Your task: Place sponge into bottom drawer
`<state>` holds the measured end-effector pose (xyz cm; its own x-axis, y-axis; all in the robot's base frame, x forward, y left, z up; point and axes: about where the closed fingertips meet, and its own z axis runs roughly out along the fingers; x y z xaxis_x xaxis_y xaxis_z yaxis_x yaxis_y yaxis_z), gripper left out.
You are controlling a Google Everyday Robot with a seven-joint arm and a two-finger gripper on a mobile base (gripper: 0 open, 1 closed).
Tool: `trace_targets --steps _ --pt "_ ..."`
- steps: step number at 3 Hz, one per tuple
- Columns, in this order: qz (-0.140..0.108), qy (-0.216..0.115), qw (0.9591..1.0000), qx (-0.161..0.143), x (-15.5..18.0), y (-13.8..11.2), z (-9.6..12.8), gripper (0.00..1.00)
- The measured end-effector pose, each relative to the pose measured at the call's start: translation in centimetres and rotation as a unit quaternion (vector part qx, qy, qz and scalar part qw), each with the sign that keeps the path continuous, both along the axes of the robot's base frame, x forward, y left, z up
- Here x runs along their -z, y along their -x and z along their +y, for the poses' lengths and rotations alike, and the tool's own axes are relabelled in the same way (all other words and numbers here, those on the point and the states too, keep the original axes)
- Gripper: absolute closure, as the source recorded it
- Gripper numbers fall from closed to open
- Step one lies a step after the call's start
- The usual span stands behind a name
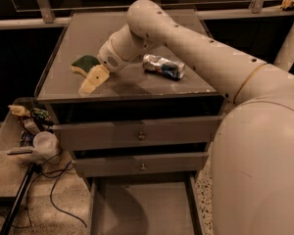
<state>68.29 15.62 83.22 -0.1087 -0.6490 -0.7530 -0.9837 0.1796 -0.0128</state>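
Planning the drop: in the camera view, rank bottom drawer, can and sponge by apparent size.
Bottom drawer: largest, though nearest the camera.
Can and sponge: look alike; the gripper, right beside the sponge, may hide part of it.
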Motion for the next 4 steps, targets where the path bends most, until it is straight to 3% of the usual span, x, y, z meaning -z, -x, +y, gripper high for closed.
trace_targets --steps 1,4 --pt "0.000 0.000 1.0000 0.000 0.00 0.00 0.00 0.19" --pt "0.000 0.000 1.0000 0.000 0.01 0.00 0.01 0.87"
